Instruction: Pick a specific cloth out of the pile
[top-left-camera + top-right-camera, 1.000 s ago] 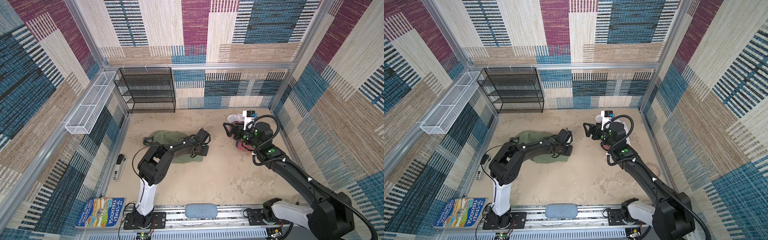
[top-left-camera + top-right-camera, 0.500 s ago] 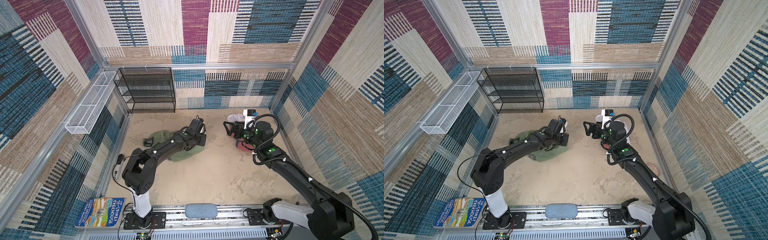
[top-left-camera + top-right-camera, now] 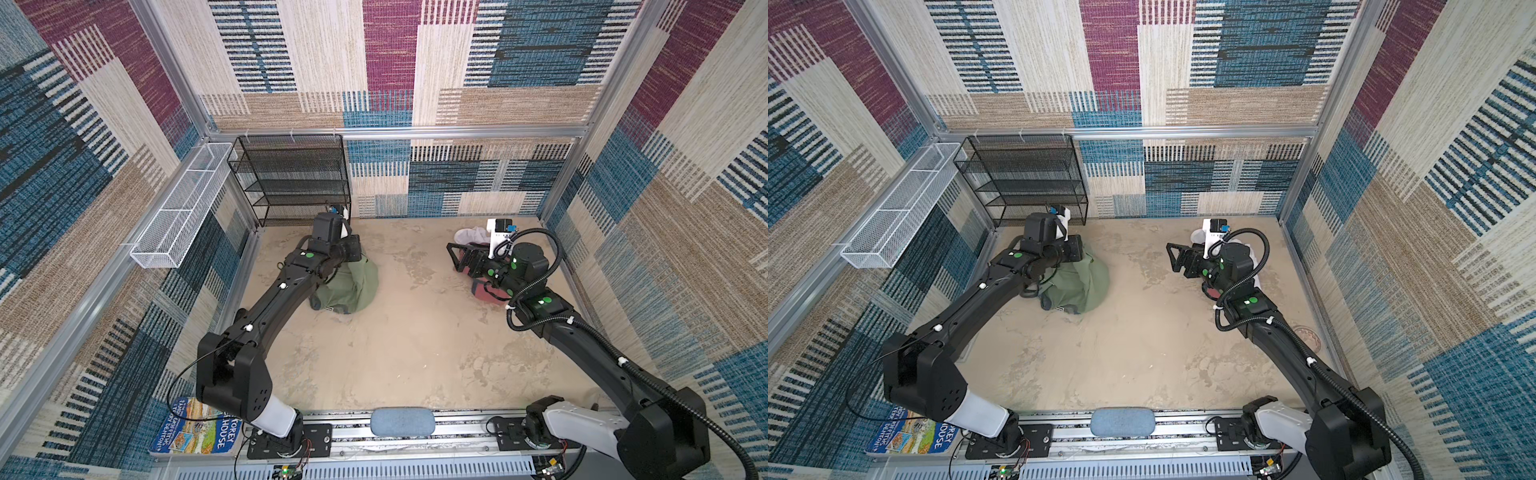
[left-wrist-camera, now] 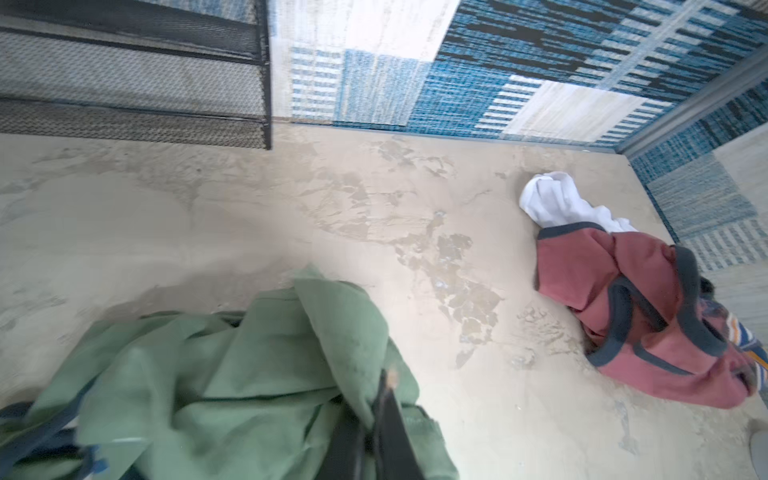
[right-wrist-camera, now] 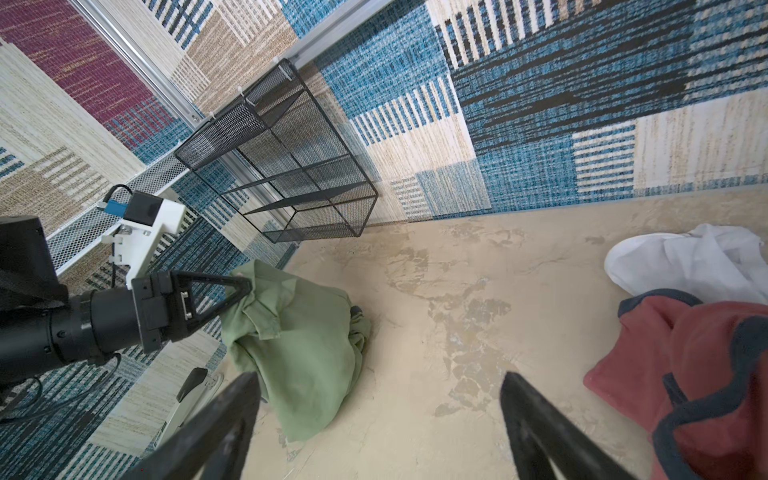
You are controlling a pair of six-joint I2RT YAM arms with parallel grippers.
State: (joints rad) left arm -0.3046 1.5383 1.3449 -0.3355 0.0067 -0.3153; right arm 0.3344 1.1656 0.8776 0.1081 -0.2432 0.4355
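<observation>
Slippage is the main worry. In both top views the green cloth [image 3: 353, 286] sits left of centre in the frame, bunched into a mound on the sandy table [image 3: 415, 353]. It is well apart from the pile [image 3: 484, 291] at the right, near the back corner. The left gripper [image 3: 356, 257] is over the top of the mound, though its wrist hides the tips here. The right gripper [image 3: 1177, 259] hangs spread above the near edge of the pile, holding nothing.

From the left wrist, the fingers [image 4: 386, 419] are pressed together on a fold of green fabric. The blur there hides how much fabric they have caught. A thin pinch could slide out under the weight of the hanging cloth and drop it.

From the right wrist, the left gripper pinches only the peak of the cloth, and most of the fabric drapes down to the table. The black wire rack [image 5: 282, 174] stands close behind, so a swing that way could snag the fabric. The right gripper's wide jaws frame bare table between the cloth and the red garment [image 5: 685, 374], with the white garment [image 5: 685, 257] beyond it. Lowered carelessly, it might catch the red one, which is not wanted.
</observation>
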